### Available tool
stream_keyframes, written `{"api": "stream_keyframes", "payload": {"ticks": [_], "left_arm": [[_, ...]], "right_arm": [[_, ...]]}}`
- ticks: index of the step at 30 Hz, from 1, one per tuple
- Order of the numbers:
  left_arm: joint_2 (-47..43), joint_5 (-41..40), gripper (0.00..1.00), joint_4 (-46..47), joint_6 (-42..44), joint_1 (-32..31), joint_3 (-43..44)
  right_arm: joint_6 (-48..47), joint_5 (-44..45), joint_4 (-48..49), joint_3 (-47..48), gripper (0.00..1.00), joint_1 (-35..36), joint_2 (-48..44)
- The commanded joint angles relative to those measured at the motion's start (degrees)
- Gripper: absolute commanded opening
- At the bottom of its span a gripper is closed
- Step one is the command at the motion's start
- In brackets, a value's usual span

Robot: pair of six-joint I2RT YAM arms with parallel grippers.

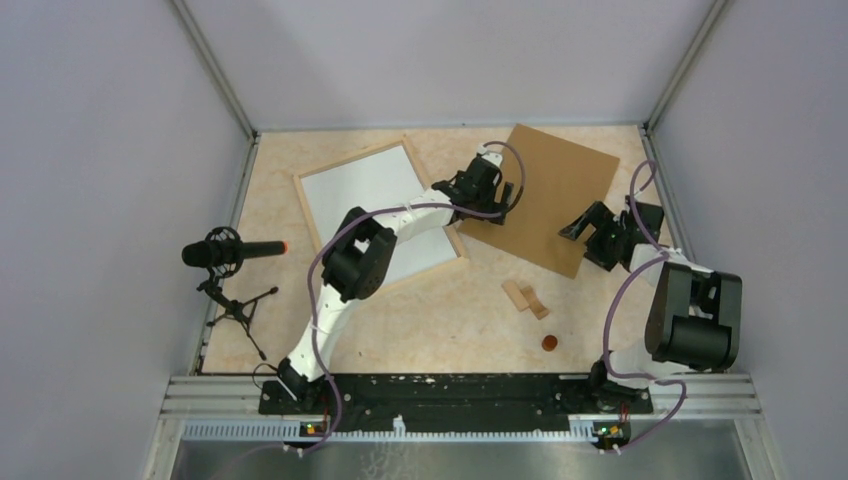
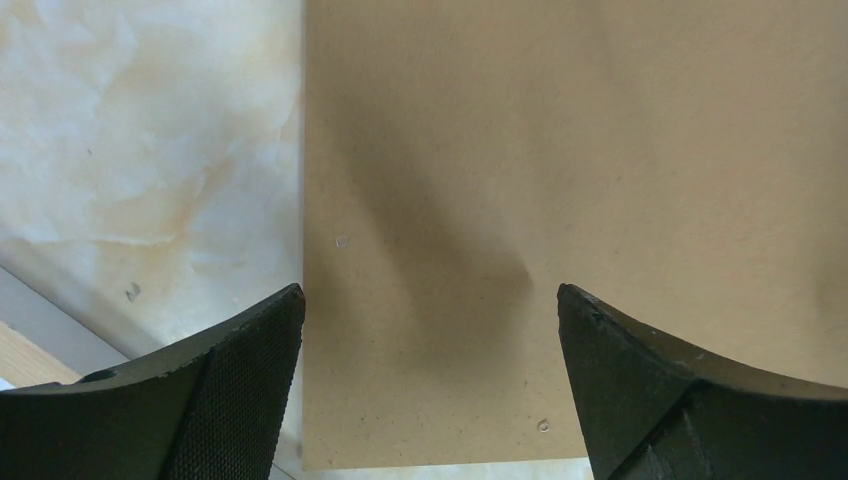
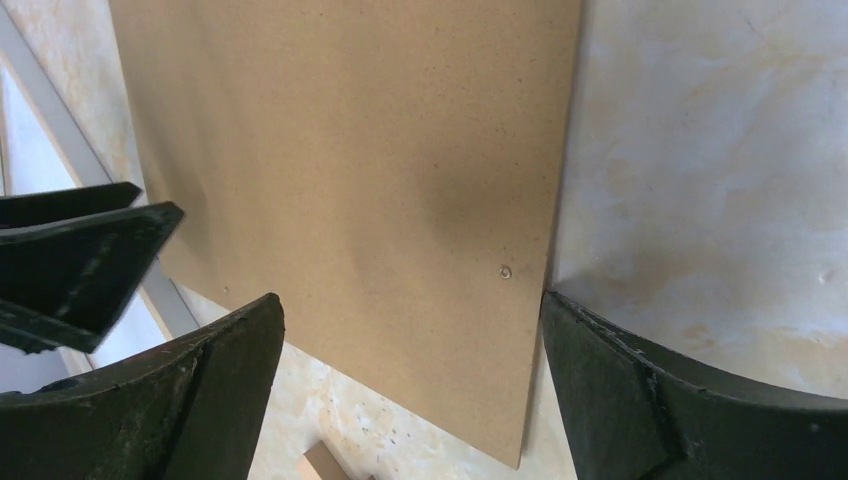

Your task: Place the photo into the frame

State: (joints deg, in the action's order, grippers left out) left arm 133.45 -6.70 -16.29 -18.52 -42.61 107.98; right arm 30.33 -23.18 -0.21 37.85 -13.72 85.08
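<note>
The photo (image 1: 550, 190) lies with its plain brown board back up at the back right of the table. The frame (image 1: 350, 160), pale wood around a light panel, lies to its left. My left gripper (image 1: 508, 195) hovers open over the photo's left edge. In the left wrist view the photo (image 2: 560, 180) fills the space between the wide-apart fingers (image 2: 240, 390) of that gripper (image 2: 430, 300). My right gripper (image 1: 586, 223) is open over the photo's near right corner. The right wrist view shows the photo (image 3: 360, 170) under that gripper (image 3: 412, 305), with nothing held.
Two small wooden blocks (image 1: 525, 298) and a small brown disc (image 1: 549, 342) lie near the photo's front. A microphone on a tripod (image 1: 225, 255) stands at the left edge. Grey walls close in the table on three sides.
</note>
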Motion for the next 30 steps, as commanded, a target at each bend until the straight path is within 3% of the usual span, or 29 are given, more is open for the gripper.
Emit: {"api": "stream_keyframes", "payload": {"ticks": [1, 16, 30], "left_arm": [[1.3, -0.8, 0.98, -2.6, -2.7, 0.7, 2.4], [5.9, 10.6, 0.98, -6.6, -8.9, 2.7, 1.7], [-4.2, -0.2, 0.98, -4.8, 2.0, 2.8, 3.6]], "right_arm": [[0.4, -2.2, 2.5, -1.7, 0.97, -0.5, 1.9], [2.6, -4.8, 6.1, -2.4, 0.97, -0.6, 3.5], [1.4, -2.2, 5.0, -2.7, 0.97, -1.3, 3.0]]}}
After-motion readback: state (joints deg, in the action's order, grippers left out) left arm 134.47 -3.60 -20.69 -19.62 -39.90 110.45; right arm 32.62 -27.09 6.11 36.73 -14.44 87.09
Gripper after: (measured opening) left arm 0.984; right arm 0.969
